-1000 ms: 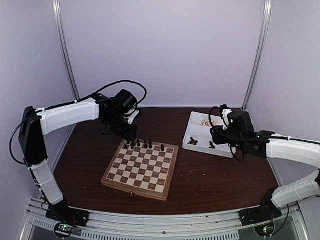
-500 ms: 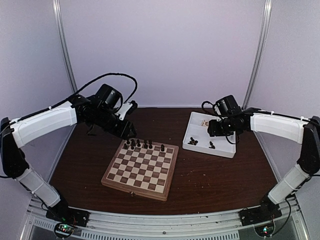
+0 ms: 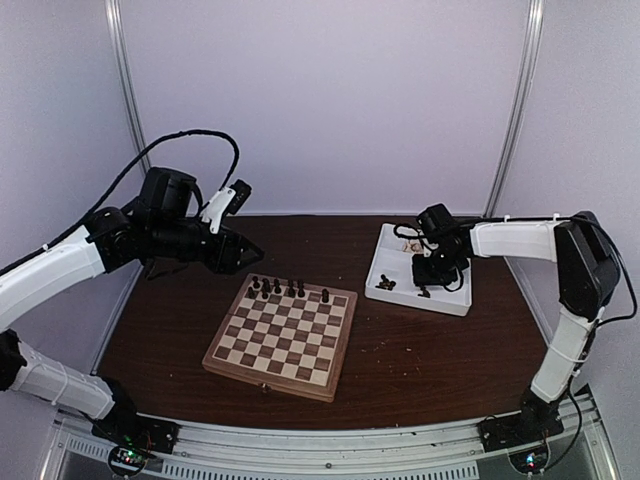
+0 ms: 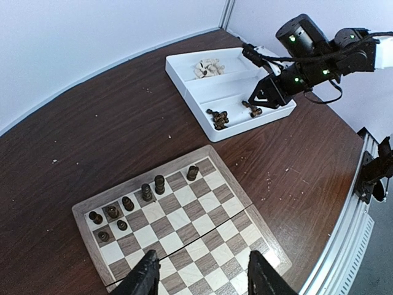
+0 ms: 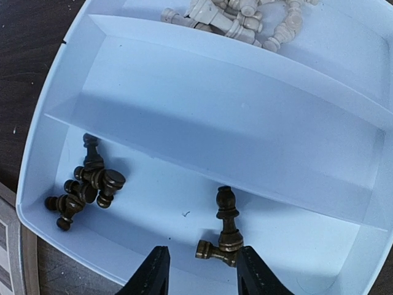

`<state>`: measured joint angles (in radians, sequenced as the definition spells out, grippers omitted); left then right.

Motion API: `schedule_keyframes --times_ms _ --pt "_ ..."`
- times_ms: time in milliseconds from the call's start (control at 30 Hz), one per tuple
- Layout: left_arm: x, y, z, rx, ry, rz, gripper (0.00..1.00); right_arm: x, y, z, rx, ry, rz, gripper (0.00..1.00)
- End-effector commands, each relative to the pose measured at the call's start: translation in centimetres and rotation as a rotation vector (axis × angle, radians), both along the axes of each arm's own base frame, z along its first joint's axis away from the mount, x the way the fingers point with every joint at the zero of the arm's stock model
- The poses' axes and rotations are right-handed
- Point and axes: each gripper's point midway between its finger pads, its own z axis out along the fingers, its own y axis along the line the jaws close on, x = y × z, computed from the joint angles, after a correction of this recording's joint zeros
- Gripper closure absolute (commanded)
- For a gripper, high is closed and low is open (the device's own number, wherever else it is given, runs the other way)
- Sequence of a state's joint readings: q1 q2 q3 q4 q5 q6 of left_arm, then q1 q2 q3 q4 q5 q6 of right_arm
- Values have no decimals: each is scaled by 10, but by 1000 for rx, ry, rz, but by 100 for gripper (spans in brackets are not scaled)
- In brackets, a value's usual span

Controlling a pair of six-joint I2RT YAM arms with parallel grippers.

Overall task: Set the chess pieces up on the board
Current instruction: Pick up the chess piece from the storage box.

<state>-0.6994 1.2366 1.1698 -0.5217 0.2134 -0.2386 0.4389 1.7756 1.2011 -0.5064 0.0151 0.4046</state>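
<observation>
so the right claw [image 5: 202, 261] is down in the white tray [image 5: 202, 132], jaws apart, with a pair of dark chess pieces [image 5: 226, 230] right at its tips, nothing clamped. More dark ones [image 5: 86, 187] lie off to its left, and the cream ones [image 5: 239, 12] are in the far compartment. The left claw [image 4: 201, 261] hangs open and empty over the board [image 4: 202, 209], with a few standing pieces [image 4: 147, 193] on the rows ahead of its tips.

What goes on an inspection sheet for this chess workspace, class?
Surface: dark brown table.
Job's things: board centred; dark chess pieces stand on its far rows; dark pieces and pale pieces lie in white tray.
Clutter: pale specks on table.
Claws: left claw open, empty, raised by board; right claw open just above a lying dark piece in tray.
Cables: black cable loops over left arm.
Surroundings: pale walls, metal posts.
</observation>
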Motion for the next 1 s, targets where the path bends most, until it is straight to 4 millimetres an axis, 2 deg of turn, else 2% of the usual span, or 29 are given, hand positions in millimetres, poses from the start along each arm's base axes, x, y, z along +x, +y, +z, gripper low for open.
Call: schedule_keyframes --times_ms 0,333,700,833,967 --pt "2 0 14 -29 -87 -12 50 12 -3 -8 -5 10 -25 60" --pt "-4 5 5 -9 -84 -20 50 26 -17 -30 -26 16 -83 61" --pt "-5 7 -2 -1 -79 -17 50 35 -17 -46 -34 51 -81 65" --pt "-6 9 -3 -1 -79 -16 50 34 -16 -47 -27 61 -78 74" --pt "-8 10 -5 0 -78 -16 50 34 -15 -35 -18 34 -71 79"
